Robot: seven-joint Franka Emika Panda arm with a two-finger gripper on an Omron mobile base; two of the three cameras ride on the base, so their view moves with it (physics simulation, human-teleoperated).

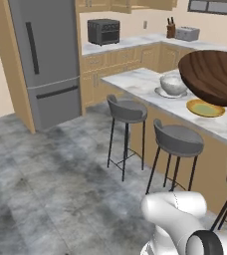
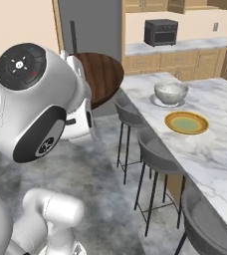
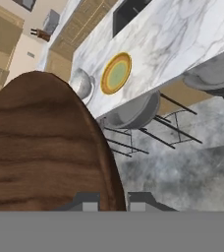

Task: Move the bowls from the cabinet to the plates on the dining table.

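My gripper (image 3: 113, 202) is shut on the rim of the dark brown wooden bowl (image 3: 40, 142), which hangs in the air beside the dining table (image 1: 135, 79), short of its edge. The same bowl looms at the right of the left base view (image 1: 212, 74) and sits behind my arm in the right base view (image 2: 103, 74). On the marble top, the grey-white marbled bowl (image 1: 172, 84) rests on the pale grey plate (image 1: 161, 92). Next to it lies the yellowish plate (image 1: 205, 108) (image 2: 186, 122) (image 3: 116, 73), with nothing on it. Lower edges of tan wall cabinets (image 1: 125, 5) show over the back counter.
Grey bar stools (image 1: 128, 110) (image 1: 178, 139) line the near side of the dining table, between me and its top. A steel fridge (image 1: 46, 60) stands at the left. On the back counter are a black toaster oven (image 1: 103, 31) and a toaster (image 1: 187, 34).
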